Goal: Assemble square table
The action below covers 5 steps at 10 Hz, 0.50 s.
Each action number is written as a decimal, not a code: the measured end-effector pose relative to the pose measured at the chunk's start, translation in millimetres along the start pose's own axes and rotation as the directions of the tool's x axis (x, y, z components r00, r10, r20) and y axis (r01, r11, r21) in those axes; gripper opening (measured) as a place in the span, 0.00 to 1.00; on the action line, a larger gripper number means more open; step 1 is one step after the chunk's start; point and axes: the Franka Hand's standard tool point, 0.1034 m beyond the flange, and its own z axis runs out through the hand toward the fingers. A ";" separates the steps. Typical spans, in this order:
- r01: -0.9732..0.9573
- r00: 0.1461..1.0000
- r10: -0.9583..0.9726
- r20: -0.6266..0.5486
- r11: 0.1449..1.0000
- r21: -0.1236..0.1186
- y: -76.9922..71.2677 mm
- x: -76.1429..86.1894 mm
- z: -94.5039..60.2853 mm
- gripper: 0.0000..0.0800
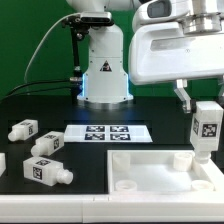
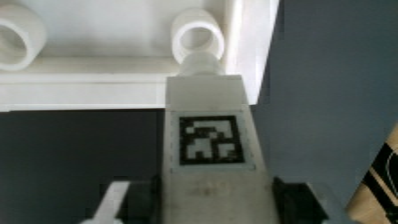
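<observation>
**Nearly over the socket: leg gripped, slab directly below**

Exterior view first. Grips one white leg [image 1: 206,126] in the gripper [image 1: 204,106], upright, tagged face turned outward. Carries it with the long axis running straight down from the fingers, lower end just above the corner of the square tabletop slab [image 1: 150,165] at the exterior view's right. Cannot tell from here whether touching the slab or barely apart. Leaves the other loose legs [image 1: 47,143] lying on the black table [image 1: 70,200], well apart from the fingers toward the exterior view's left. Has the marker board [image 1: 108,132] flat between those legs and the slab, untouched.

Wrist view next. Presses the fingers [image 2: 118,205] against both flanks of the leg [image 2: 210,130], at a middling width with the leg filling the gap, so holding rather than open. Looks along the leg away from the fingers, straight toward a round socket [image 2: 196,42] in the slab [image 2: 107,95]. Shows a second socket [image 2: 18,42] apart from it along the same rim, clearly off the leg's line.

Judged from this: turns wholly on leg axis and socket centre sharing one line. Seems close to aligned, so likely calls for a straight push along the axis away from the fingers, then a seating twist. Risks catching the socket lip if slightly off centre.
</observation>
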 end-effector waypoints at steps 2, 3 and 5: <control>0.000 1.000 0.000 -0.004 1.000 -0.001 0.5 -3.5 9.6 0.36; 0.000 1.000 0.000 -0.004 1.000 -0.001 1.1 -4.7 14.1 0.36; 0.000 1.000 0.000 0.002 1.000 -0.002 1.5 -8.8 24.4 0.36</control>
